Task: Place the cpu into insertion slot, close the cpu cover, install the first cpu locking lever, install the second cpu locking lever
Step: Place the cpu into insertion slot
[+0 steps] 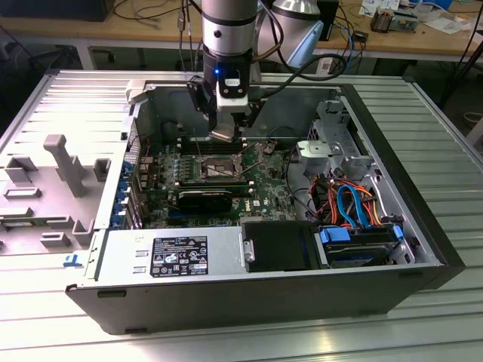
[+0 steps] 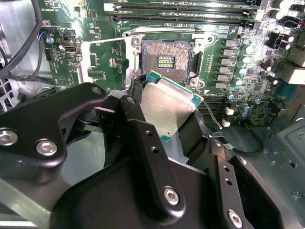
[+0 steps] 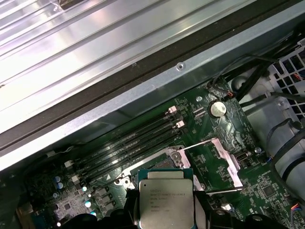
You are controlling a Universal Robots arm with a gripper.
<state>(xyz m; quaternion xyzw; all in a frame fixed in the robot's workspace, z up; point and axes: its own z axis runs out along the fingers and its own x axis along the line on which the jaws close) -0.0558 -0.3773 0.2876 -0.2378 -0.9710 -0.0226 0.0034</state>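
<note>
My gripper (image 1: 226, 134) is shut on the cpu (image 2: 166, 105), a flat square chip with a dull silver top and green edge, held tilted between the black fingers (image 2: 143, 143). In the first wrist view the cpu (image 3: 165, 202) faces the camera above the board. The insertion slot (image 2: 167, 59) lies uncovered just beyond the chip, its dark contact field exposed; in the exterior view the insertion slot (image 1: 219, 167) is directly below the gripper. The cpu cover (image 2: 105, 43) is swung open beside the socket, seen as a silver frame; in the first wrist view the cpu cover (image 3: 228, 157) also stands open.
Long black memory slots (image 3: 128, 138) run beside the socket. A black card (image 1: 205, 200) sits in front of it. The case holds a power supply (image 1: 177, 256), a black drive bay (image 1: 275, 245) and blue and orange cables (image 1: 351, 204). A grey plastic fixture (image 1: 64, 162) lies on the exterior view's left.
</note>
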